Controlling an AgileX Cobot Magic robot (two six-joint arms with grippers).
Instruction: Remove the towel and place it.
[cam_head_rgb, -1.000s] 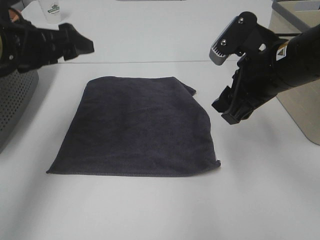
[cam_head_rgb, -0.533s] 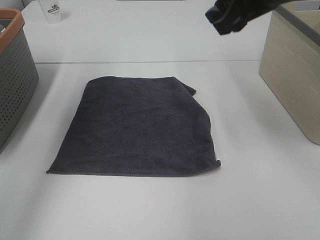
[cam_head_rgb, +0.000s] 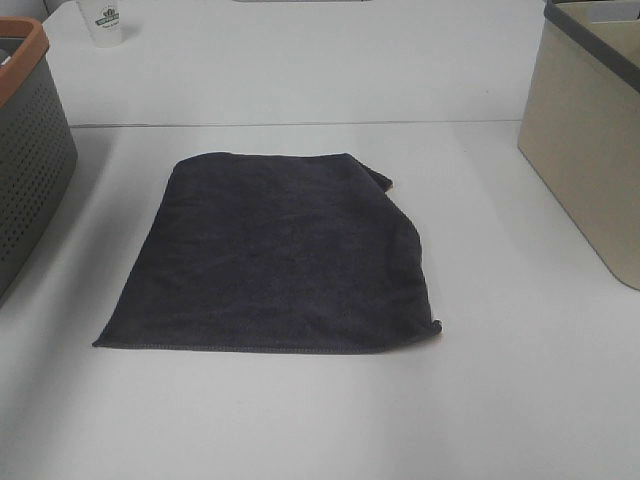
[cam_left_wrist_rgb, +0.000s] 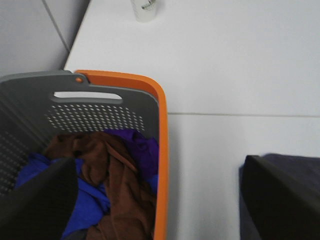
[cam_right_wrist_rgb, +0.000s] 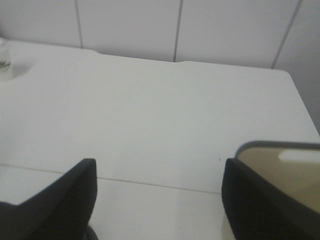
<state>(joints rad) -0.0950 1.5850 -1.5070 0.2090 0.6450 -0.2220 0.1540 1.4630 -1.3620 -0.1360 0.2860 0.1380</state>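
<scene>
Exterior high shows the towel (cam_head_rgb: 275, 255) lying flat on the tabletop (cam_head_rgb: 520, 400), untouched, between the grey basket (cam_head_rgb: 30, 150) and beige bin (cam_head_rgb: 590, 130). My left pincer (cam_left_wrist_rgb: 160, 200) and right pincer (cam_right_wrist_rgb: 157, 200) both hang spread wide, empty.

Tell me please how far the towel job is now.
Done: the towel lies flat on the white table, outside the grey basket. In hand: nothing; the left gripper and right gripper are open and empty. Left: seemingly nothing.
</scene>
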